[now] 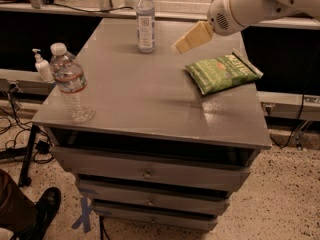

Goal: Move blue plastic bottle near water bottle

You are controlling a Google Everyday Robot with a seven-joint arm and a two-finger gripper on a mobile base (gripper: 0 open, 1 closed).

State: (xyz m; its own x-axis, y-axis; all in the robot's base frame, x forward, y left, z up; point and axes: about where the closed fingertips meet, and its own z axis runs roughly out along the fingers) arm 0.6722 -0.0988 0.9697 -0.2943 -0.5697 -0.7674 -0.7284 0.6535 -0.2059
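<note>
Blue bottle (145, 21) stands upright at the back of the grey cabinet (150, 101) top. Far left, a small pump bottle (41, 67) sits on a low ledge. The water bottle (73, 84) stands at the front left corner, well apart from the blue one. Right of the blue bottle, the gripper (184, 44) hangs above the top, holding nothing; I cannot tell if it is wide or narrow. A green bag (222, 73) lies flat on the right. Below are drawers and a speckled floor.

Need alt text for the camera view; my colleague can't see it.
The gripper hovers above the grey cabinet top, right of the upright blue plastic bottle at the back; the water bottle stands front-left, a green snack bag right.
</note>
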